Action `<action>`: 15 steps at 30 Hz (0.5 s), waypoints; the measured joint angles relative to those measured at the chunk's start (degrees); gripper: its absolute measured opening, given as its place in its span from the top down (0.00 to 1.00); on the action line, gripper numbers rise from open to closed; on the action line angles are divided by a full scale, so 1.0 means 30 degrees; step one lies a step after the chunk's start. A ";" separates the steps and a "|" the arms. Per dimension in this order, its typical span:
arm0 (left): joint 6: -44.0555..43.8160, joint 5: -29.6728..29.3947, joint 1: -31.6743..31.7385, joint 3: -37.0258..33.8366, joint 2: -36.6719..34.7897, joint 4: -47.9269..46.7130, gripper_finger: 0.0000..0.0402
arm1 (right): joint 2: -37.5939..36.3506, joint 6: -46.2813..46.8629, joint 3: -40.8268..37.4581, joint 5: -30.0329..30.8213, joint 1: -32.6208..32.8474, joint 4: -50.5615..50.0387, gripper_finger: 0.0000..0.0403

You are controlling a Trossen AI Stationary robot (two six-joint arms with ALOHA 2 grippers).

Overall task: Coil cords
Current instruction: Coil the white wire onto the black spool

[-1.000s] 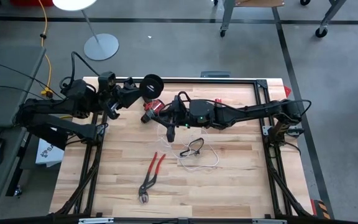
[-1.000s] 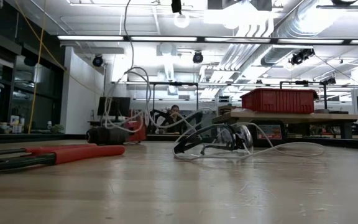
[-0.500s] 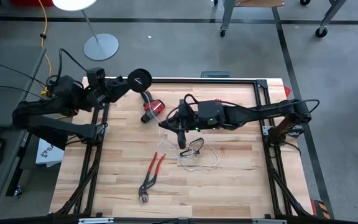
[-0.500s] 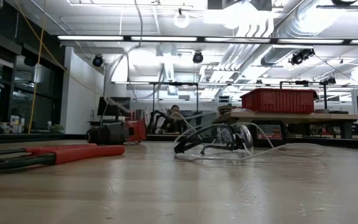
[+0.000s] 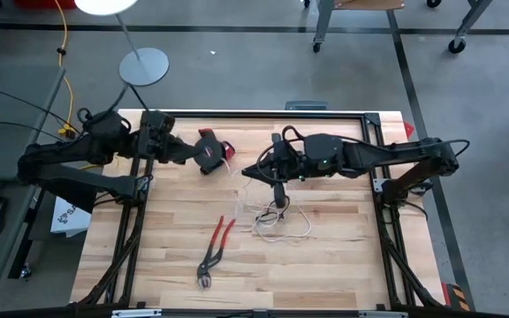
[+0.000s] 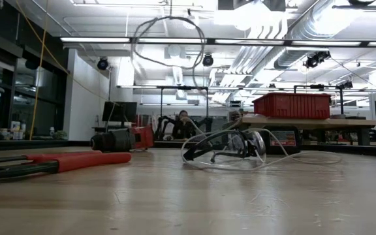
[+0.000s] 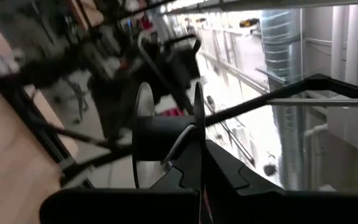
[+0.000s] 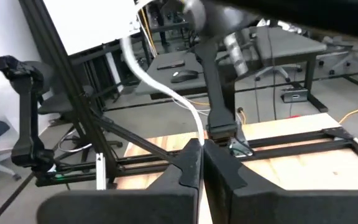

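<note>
My left gripper hangs over the table's far left, shut on the small black spool, which shows its round face. The thin white cord runs from the spool to my right gripper, which is shut on it above the table's middle. The rest of the cord lies in loose loops on the wood around a pair of safety glasses. The left wrist view shows a few white turns on the spool's core. My left gripper pinches one flange of the spool between its two fingers, at the rim. The spool is lifted clear of the table, its axis about upright. My right gripper pinches the white cord between its two fingertips, coming about level from the table's right side. From the fingers the cord rises in a curve toward the spool. Its other end hangs slack down to the loops on the table.
Red-handled pliers lie near the table's front. A red-and-black tool lies at the far left by the spool. A black frame runs around the tabletop. The thin white cord loops overhead in the low view.
My right gripper has shut on the cord, risen, and drawn back toward the table's right edge, lifting cord off the pile. My left gripper has rolled about its own line, so the spool has turned and come down and nearer.
</note>
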 joint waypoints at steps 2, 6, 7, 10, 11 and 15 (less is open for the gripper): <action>-0.0600 0.0600 0.0000 0.0000 0.0343 0.0028 1.00 | -0.0126 -0.0055 0.0006 -0.0001 -0.0123 0.0018 1.00; -0.1733 0.2293 0.0000 -0.0005 0.1284 0.0204 1.00 | -0.0126 -0.0258 0.0006 -0.0004 -0.0459 0.0005 1.00; -0.2006 0.2731 -0.0002 -0.0007 0.1550 0.0496 1.00 | -0.0126 -0.0371 0.0006 -0.0002 -0.0559 0.0009 1.00; -0.2923 0.4149 -0.0029 -0.0007 0.2368 0.2029 1.00 | -0.0126 -0.0471 0.0006 0.0070 -0.0856 0.0128 1.00; -0.3208 0.4602 -0.0029 -0.0007 0.2611 0.2623 1.00 | -0.0126 -0.0471 0.0006 0.0078 -0.0932 0.0175 1.00; -0.4097 0.6035 -0.0029 -0.0007 0.3352 0.3623 1.00 | -0.0126 -0.0480 0.0006 0.0071 -0.1188 0.0885 1.00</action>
